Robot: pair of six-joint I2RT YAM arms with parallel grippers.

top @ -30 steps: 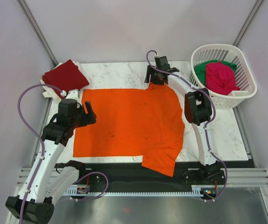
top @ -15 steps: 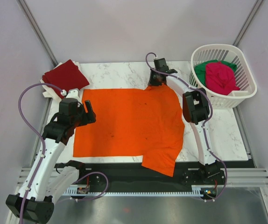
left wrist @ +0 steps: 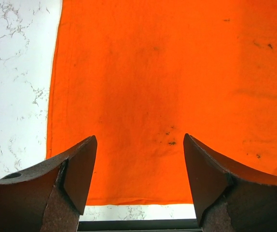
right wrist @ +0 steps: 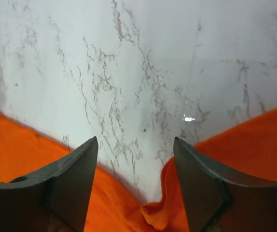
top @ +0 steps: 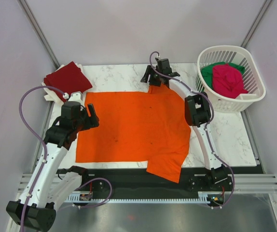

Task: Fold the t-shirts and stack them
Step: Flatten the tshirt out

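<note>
The bright orange t-shirt [top: 133, 128] lies spread flat on the marble table, with one sleeve [top: 166, 168] hanging over the near edge. My left gripper [top: 93, 117] is open and empty over the shirt's left side; the left wrist view shows orange cloth [left wrist: 167, 87] and its edge between the fingers [left wrist: 76, 169]. My right gripper [top: 149, 79] is open at the shirt's far edge, and a small bunched fold of orange cloth [right wrist: 153, 212] lies below its gap [right wrist: 136, 145]. The dark red t-shirt [top: 68, 77] lies folded at the far left corner. The magenta-pink t-shirt [top: 228, 79] and the green t-shirt [top: 207, 72] are in the basket.
The white lattice basket [top: 255, 72] stands at the far right of the table. Bare marble [top: 119, 77] shows beyond the orange shirt and at its right [top: 230, 135]. A black rail [top: 129, 176] runs along the near edge. Walls close in the sides.
My right gripper has swung a little to the left along the orange shirt's far edge, and the cloth there has settled flatter. My left arm has not moved.
</note>
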